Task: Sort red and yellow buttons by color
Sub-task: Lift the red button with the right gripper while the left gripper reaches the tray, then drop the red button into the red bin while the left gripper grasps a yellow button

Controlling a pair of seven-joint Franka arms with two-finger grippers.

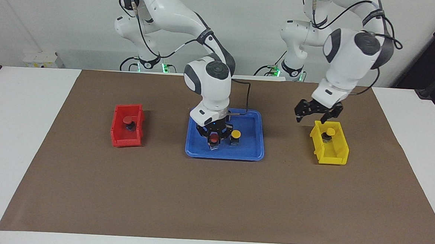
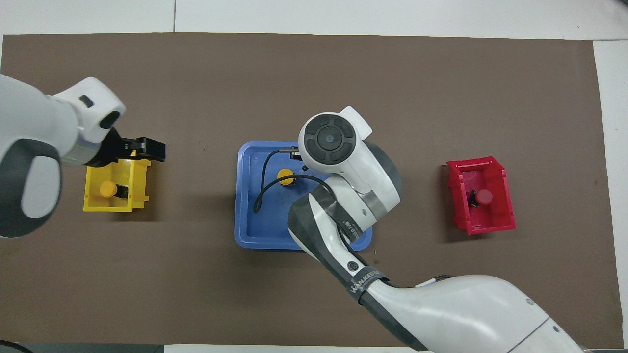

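Red-capped push-button switch [image 1: 213, 138] sits pinched in right tool [image 1: 213, 140] over blue plastic tray [image 1: 255, 153]; left tool [image 1: 314, 115] open, empty; slip risks toppling neighbouring yellow-capped switch [image 1: 236, 134].

Robotics lab setup. Two white robot arms [image 1: 208, 80] bolted at the edge of a white tabletop [image 1: 23, 126], cables running along them, green status lights at the bases. Brown paper mat [image 1: 213, 196] as work surface, plain white wall, colour-coded plastic bins [image 1: 127, 126] and a blue tray [image 1: 253, 153].
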